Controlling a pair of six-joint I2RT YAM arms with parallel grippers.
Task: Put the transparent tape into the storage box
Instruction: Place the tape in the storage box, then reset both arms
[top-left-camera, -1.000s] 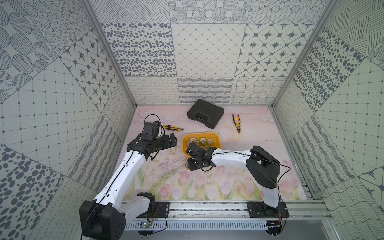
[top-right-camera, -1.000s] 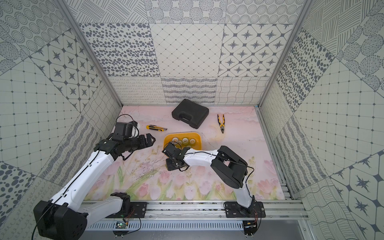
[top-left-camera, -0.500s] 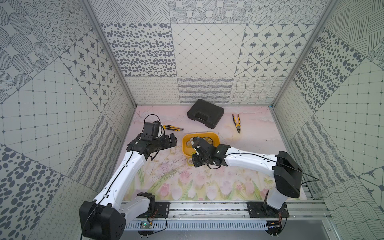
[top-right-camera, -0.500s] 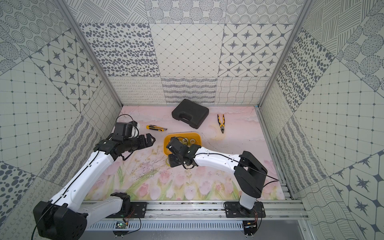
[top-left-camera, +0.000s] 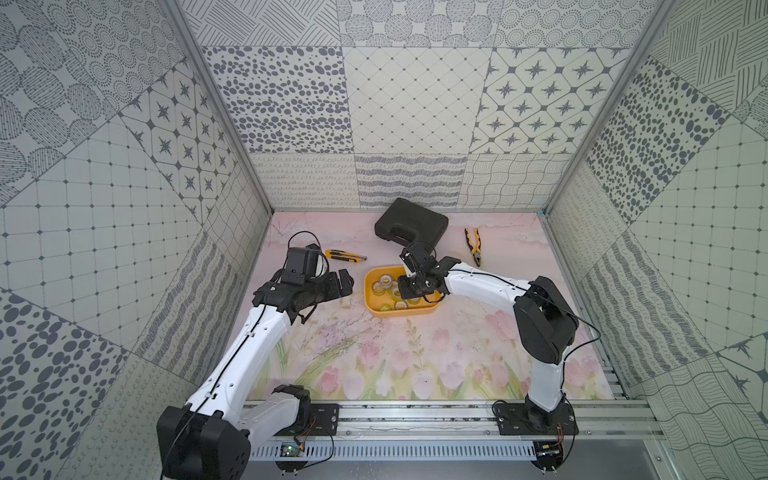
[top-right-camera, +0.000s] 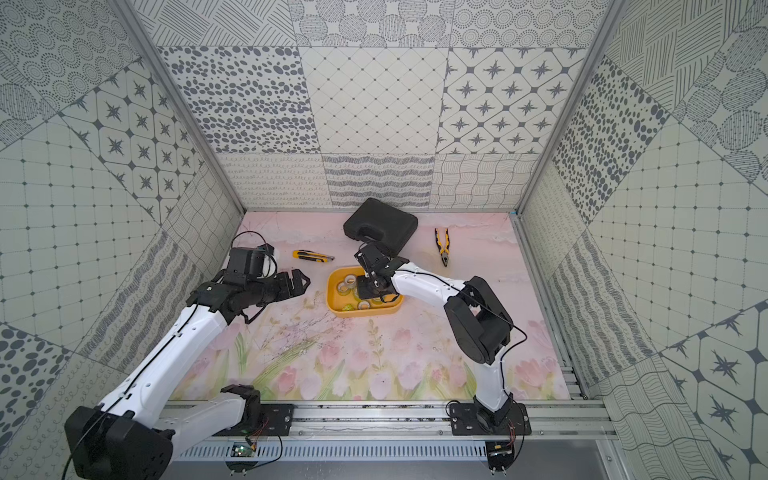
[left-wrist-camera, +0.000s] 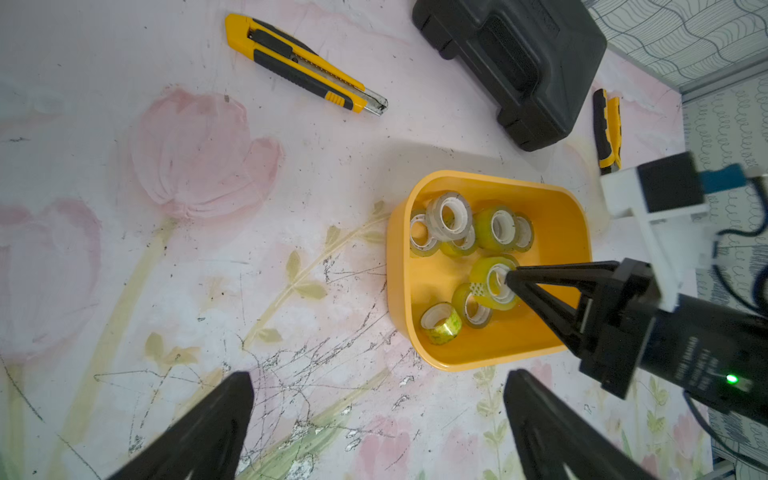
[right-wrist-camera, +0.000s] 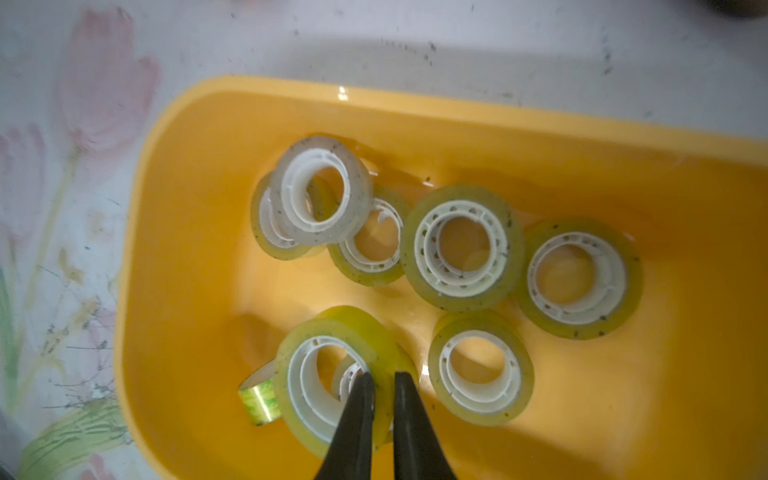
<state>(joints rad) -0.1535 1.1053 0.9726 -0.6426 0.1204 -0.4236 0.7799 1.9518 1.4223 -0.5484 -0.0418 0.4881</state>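
The storage box (top-left-camera: 372, 291) (top-right-camera: 334, 297) is a shallow yellow-orange tub in the middle of the mat. My right gripper (right-wrist-camera: 381, 376) (top-left-camera: 409, 291) reaches down into it and is shut on one roll of transparent tape (right-wrist-camera: 353, 322) (left-wrist-camera: 484, 270). One finger is inside the pale core, the other on the outside of the yellowish tape. Several more rolls (right-wrist-camera: 424, 249) lie on the tub's floor (right-wrist-camera: 199, 270). My left gripper (left-wrist-camera: 379, 374) (top-left-camera: 345, 282) hovers open and empty over the mat, just left of the tub.
A black toolcase (top-left-camera: 411, 224) lies behind the tub at the back wall. Yellow-handled pliers (top-left-camera: 473, 245) lie to its right. A yellow utility knife (top-left-camera: 345, 256) lies behind the left gripper. The cell's walls close in the back and both sides.
My right gripper has closed on a tape roll at the tub's front left and carried it back over the rim into the tub. The left arm has not moved.
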